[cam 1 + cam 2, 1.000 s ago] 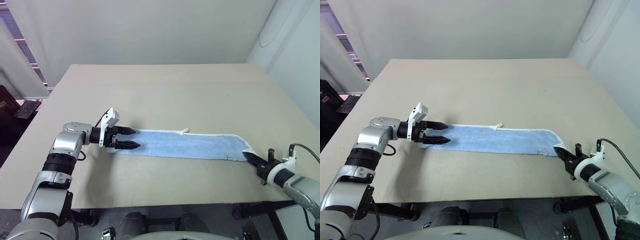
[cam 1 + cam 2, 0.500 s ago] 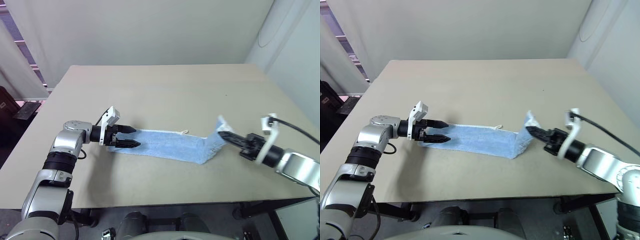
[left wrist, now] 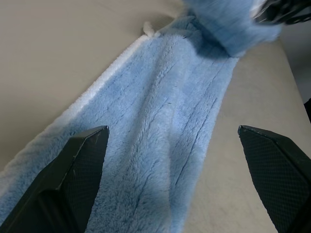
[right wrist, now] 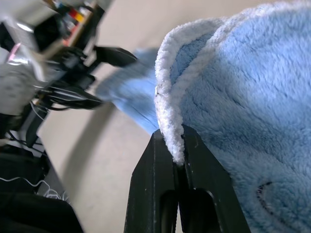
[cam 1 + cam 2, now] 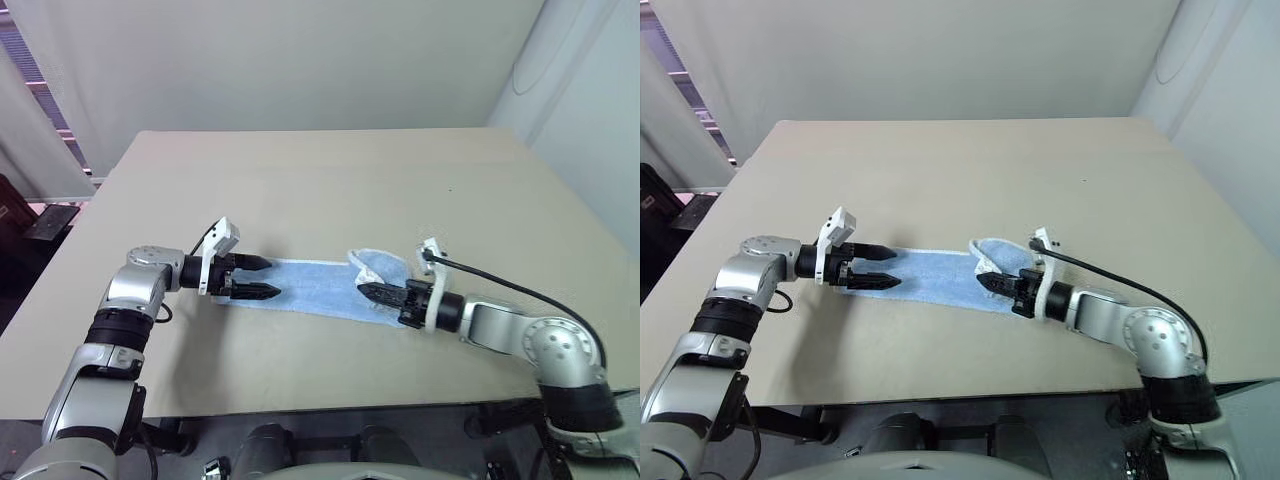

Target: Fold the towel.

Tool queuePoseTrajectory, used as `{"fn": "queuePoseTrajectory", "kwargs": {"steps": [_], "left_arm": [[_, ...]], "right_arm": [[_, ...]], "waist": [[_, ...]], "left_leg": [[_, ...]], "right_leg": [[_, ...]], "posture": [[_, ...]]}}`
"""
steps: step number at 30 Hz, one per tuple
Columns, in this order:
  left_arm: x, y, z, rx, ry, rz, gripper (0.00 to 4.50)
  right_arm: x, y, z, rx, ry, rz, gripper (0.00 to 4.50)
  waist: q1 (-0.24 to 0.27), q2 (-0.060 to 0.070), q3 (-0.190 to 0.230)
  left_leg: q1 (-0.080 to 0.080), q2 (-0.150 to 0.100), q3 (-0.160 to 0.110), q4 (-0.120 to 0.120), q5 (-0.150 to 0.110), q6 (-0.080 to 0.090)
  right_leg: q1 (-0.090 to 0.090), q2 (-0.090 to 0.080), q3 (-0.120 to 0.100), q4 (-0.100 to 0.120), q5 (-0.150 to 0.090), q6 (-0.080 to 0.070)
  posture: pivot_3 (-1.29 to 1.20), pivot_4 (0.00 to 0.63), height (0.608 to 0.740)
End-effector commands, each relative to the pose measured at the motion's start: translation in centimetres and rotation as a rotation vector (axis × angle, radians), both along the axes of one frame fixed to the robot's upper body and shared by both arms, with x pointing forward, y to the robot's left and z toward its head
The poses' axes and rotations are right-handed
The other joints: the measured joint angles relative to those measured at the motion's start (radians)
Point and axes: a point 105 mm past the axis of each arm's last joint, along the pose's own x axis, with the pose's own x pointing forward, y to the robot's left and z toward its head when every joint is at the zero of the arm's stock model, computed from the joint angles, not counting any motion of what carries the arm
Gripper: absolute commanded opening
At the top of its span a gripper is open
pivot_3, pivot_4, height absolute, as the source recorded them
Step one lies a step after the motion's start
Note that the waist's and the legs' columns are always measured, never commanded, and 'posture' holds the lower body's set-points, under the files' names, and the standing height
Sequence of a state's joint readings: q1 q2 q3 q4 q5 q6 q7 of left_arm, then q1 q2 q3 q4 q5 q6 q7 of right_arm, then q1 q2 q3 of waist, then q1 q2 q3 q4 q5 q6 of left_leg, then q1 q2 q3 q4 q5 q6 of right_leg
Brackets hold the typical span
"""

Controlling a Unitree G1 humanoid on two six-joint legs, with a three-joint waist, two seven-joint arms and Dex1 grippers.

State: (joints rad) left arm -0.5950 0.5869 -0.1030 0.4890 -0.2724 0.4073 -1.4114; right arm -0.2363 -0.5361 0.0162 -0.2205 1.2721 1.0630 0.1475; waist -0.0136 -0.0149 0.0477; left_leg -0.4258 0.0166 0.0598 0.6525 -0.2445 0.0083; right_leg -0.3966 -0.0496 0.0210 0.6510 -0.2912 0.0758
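Starting at your left, the left gripper hangs over the left end of the towel, its two black fingers spread wide apart with the cloth lying between and beneath them; nothing is held.

The towel lies on the beige table, in the near half, stretched from left to right between the two arms. It is a long, narrow strip of light blue terry cloth. In the left wrist view the pile is plush and runs in faint lengthwise ridges, and a white stitched border follows the far long edge. A small white loop sits on that border partway along. The left portion lies flat on the table.

Toward the right, the towel's right end is lifted off the table and turned back over the flat part, forming a raised, rounded fold with the white border curling round its rim.

The right gripper has its fingers pressed together, pinching the white-edged rim of that lifted end. It points toward the left gripper.
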Motion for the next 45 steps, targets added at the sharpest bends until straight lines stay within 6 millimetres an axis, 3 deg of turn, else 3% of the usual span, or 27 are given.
{"fn": "queuePoseTrajectory", "kwargs": {"steps": [1, 5, 10, 16, 18, 20, 23, 25, 31, 32, 38, 42, 45], "left_arm": [[0.2, 0.1, 1.1, -0.009, -0.045, 0.003, 4.5], [0.2, 0.2, 1.1, -0.009, -0.044, 0.006, 4.5], [0.3, 0.3, 1.4, -0.011, -0.045, 0.01, 4.5], [0.8, -0.7, 2.6, -0.076, -0.062, 0.003, 4.5], [0.9, -1.8, 3.9, -0.137, -0.087, -0.02, 4.5], [1.5, -2.8, 5.2, -0.209, -0.11, -0.011, 4.09], [1.6, -5.5, 7.2, -0.314, -0.123, -0.074, 3.18], [1.5, -7.1, 7.6, -0.334, -0.128, -0.125, 2.47], [0.9, -12.7, 6.6, -0.326, -0.119, -0.274, 0.25], [0.5, -13.5, 5.9, -0.306, -0.124, -0.304, 0.03], [-0.7, -15.9, 1.9, -0.206, -0.152, -0.36, 0.03], [-1.1, -16.3, -2.5, -0.054, -0.193, -0.358, 0.03], [-1.7, -15.8, -6.3, 0.085, -0.206, -0.372, 0.03]], "right_arm": [[0.2, 0.4, 0.0, 0.0, -0.028, 0.014, 0.5], [-0.2, 0.6, -0.1, 0.007, -0.035, 0.033, 1.74], [-1.4, 0.4, 4.5, 0.163, -0.216, 0.086, 3.57], [2.2, -3.2, 6.3, 0.172, -0.422, -0.159, 3.57], [2.0, -3.2, 5.1, 0.094, -0.408, -0.112, 3.57], [1.6, -3.2, 4.1, 0.021, -0.418, -0.053, 3.6], [1.7, -4.0, 3.9, -0.001, -0.456, -0.051, 2.98], [2.1, -4.7, 3.6, -0.037, -0.476, -0.069, 2.3], [2.4, -5.2, 3.1, -0.071, -0.499, -0.036, 0.09], [2.5, -5.2, 2.7, -0.082, -0.491, -0.035, 0.0], [2.8, -5.3, -0.9, -0.19, -0.428, -0.064, 0.0], [3.0, -5.1, -3.7, -0.245, -0.37, -0.086, 0.0], [1.9, -4.8, -5.9, -0.289, -0.313, -0.044, 0.0]], "waist": [[0.0, 0.0, 0.0], [-0.001, 0.0, 0.0], [0.0, 0.0, 0.0], [-0.001, 0.0, 0.0], [0.001, 0.0, 0.0], [0.003, 0.0, 0.0], [0.001, 0.0, 0.0], [0.001, 0.0, 0.0], [0.001, 0.0, 0.0], [0.0, 0.0, 0.0], [0.001, 0.0, 0.0], [0.0, 0.0, 0.0], [0.001, 0.0, -0.001]], "left_leg": [[0.0, 0.0, 0.0, 0.0, 0.0, 0.0], [0.0, 0.0, 0.0, 0.0, 0.0, 0.0], [0.0, 0.0, 0.0, 0.001, 0.0, 0.0], [0.002, 0.0, 0.0, 0.004, 0.0, 0.0], [0.002, 0.0, 0.0, 0.006, 0.0, 0.0], [0.001, 0.0, 0.0, 0.009, 0.0, 0.001], [0.0, 0.0, 0.0, 0.011, -0.001, 0.002], [0.0, 0.0, 0.0, 0.012, -0.001, 0.002], [0.002, -0.001, 0.0, 0.012, -0.001, 0.002], [0.002, -0.001, 0.0, 0.012, -0.001, 0.002], [0.002, 0.0, 0.0, 0.012, -0.001, 0.003], [0.002, -0.001, 0.001, 0.013, -0.001, 0.003], [0.002, -0.001, 0.001, 0.013, -0.001, 0.002]], "right_leg": [[0.0, 0.0, 0.0, 0.0, 0.0, 0.0], [0.0, 0.0, 0.0, 0.001, 0.0, 0.001], [0.0, 0.001, 0.0, 0.001, 0.001, 0.001], [0.003, 0.003, -0.001, 0.002, 0.002, 0.003], [0.003, 0.003, -0.001, 0.002, 0.002, 0.003], [0.004, 0.003, -0.001, 0.003, 0.002, 0.003], [0.005, 0.003, -0.001, 0.003, 0.002, 0.004], [0.005, 0.003, -0.001, 0.003, 0.003, 0.005], [0.006, 0.005, -0.001, 0.003, 0.003, 0.006], [0.006, 0.005, -0.001, 0.003, 0.003, 0.006], [0.005, 0.006, 0.0, 0.004, 0.003, 0.006], [0.005, 0.005, 0.001, 0.004, 0.003, 0.004], [0.005, 0.004, 0.001, 0.004, 0.002, 0.003]], "posture": [[0.0, 0.0, 0.74], [0.0, 0.0, 0.74], [0.0, 0.0, 0.74], [0.0, 0.0, 0.74], [0.0, 0.0, 0.74], [0.0, 0.0, 0.74], [0.0, 0.0, 0.74], [0.0, 0.0, 0.74], [0.0, 0.0, 0.74], [0.0, 0.0, 0.74], [0.0, 0.0, 0.74], [0.0, 0.0, 0.74], [0.0, 0.0, 0.74]]}}
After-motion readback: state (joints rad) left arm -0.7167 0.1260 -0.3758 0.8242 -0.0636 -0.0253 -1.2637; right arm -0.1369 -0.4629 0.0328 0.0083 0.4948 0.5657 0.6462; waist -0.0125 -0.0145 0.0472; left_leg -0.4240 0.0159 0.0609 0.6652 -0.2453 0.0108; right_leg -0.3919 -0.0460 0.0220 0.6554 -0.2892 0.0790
